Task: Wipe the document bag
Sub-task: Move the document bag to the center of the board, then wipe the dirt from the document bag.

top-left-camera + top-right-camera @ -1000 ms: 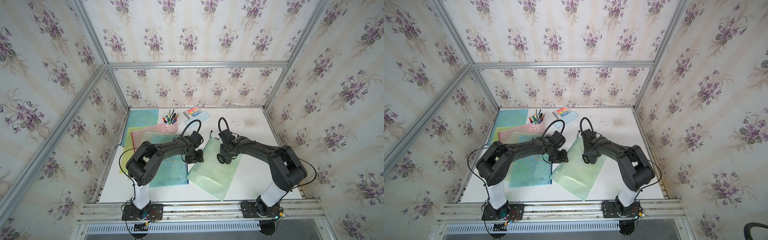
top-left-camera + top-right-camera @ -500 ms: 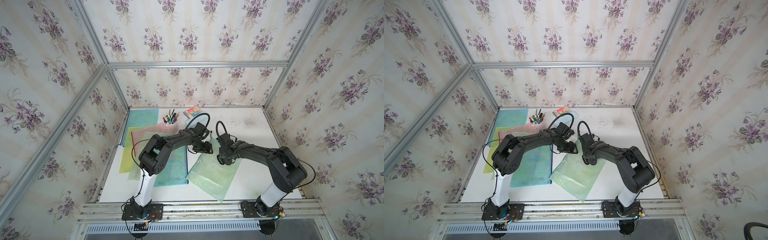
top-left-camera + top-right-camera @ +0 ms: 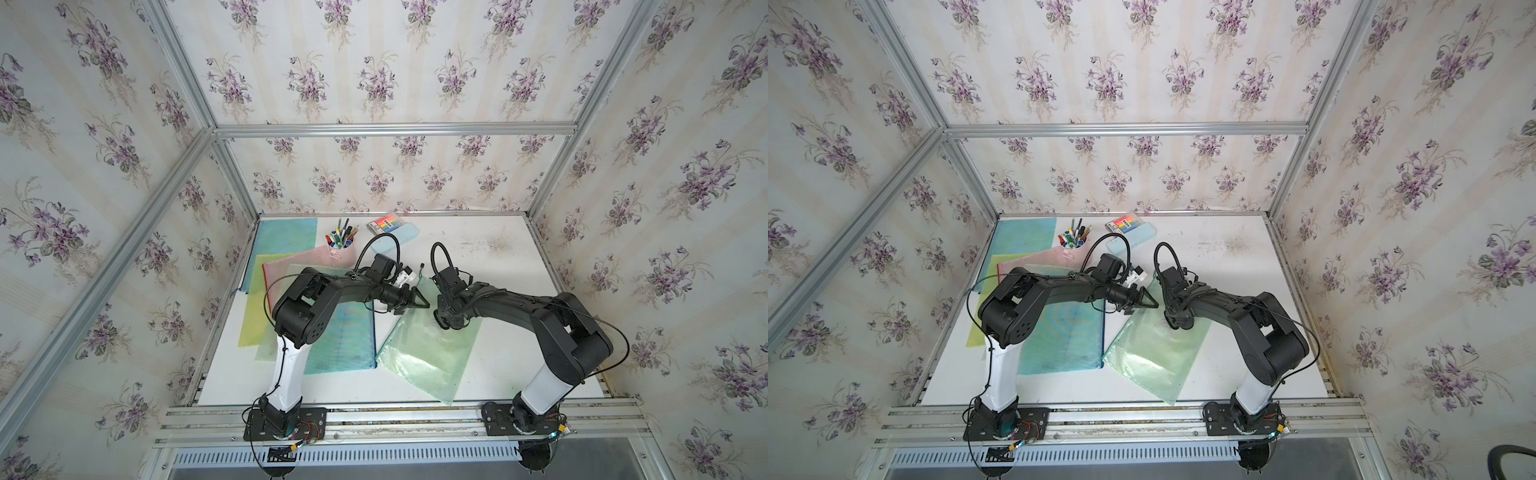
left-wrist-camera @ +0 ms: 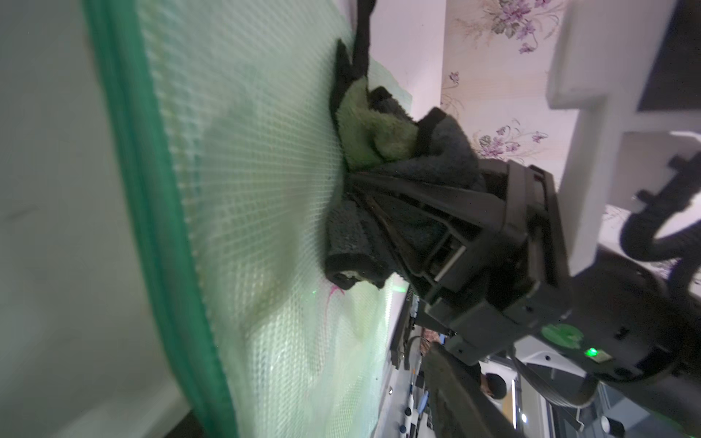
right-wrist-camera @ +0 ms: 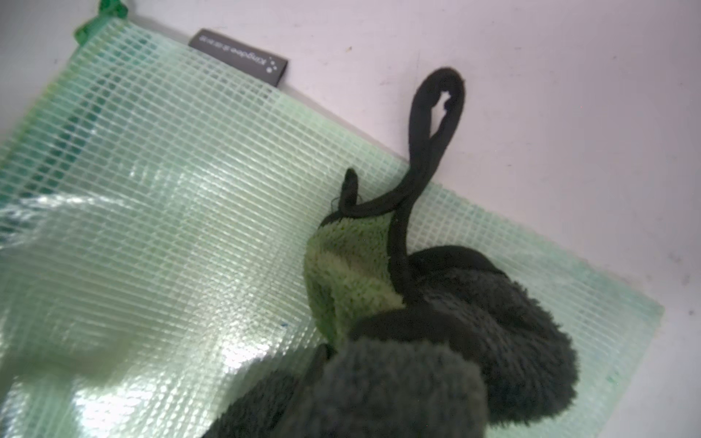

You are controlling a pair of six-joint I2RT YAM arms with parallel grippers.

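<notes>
The green mesh document bag [image 3: 424, 361] [image 3: 1150, 361] lies slanted on the white table, mid-front. My right gripper [image 3: 446, 322] [image 3: 1177, 322] [image 4: 351, 182] is shut on a grey and green cloth [image 5: 493, 322] [image 4: 379, 140], which it presses onto the bag's far half [image 5: 170, 208]. A small pink mark [image 4: 333, 292] shows on the bag [image 4: 246, 189] beside the cloth. My left gripper [image 3: 417, 301] [image 3: 1144, 301] is open, turned sideways at the bag's far left edge by the green zipper strip [image 4: 151, 189]. Whether it touches the bag I cannot tell.
Blue [image 3: 340, 332], yellow [image 3: 253, 316] and pink [image 3: 291, 262] document bags overlap at the left. A pen cup [image 3: 340, 245], a marker box [image 3: 384, 224] and a light blue case [image 3: 390, 245] stand at the back. Walls enclose three sides.
My left arm has swung right and away from me, from beside the blue bag to the green bag's far left edge. The right gripper with the cloth has barely shifted.
</notes>
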